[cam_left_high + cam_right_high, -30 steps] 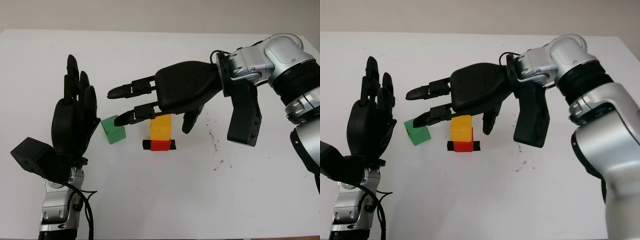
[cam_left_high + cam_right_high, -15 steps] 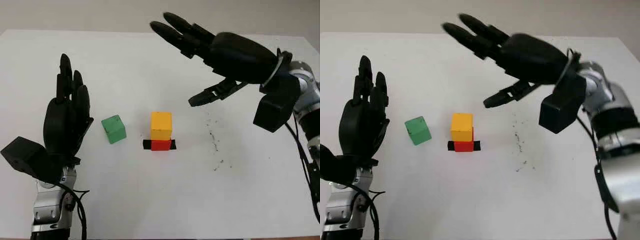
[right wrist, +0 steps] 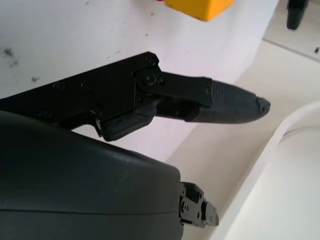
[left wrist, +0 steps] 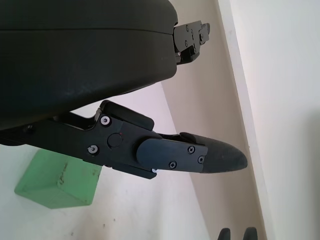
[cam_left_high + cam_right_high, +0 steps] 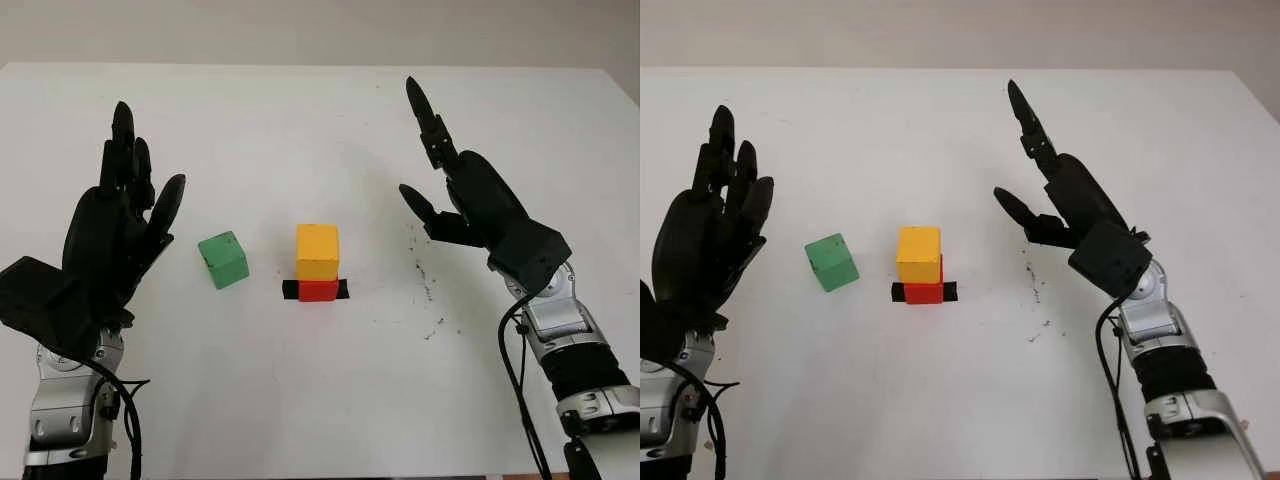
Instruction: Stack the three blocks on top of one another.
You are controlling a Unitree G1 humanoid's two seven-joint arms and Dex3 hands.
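Both hands, left (image 5: 115, 235) and right (image 5: 470, 200), open; yellow block (image 5: 318, 251) sits atop red block (image 5: 318, 290), green block (image 5: 223, 259) apart.

Two matte black shells up front: the left robot hand (image 5: 110, 240) is a broad, smooth palm casing with segmented fingers, and the right robot hand (image 5: 470, 205) matches it, slimmer in profile with tapering fingertips. Behind each sits a boxy black wrist camera housing. The forearms are silver-grey metal, ribbed with black rings, and thin black cables loop alongside both. Up close, the left finger (image 4: 150, 150) shows small silver screws along black link plates, with a finely textured rounded tip.
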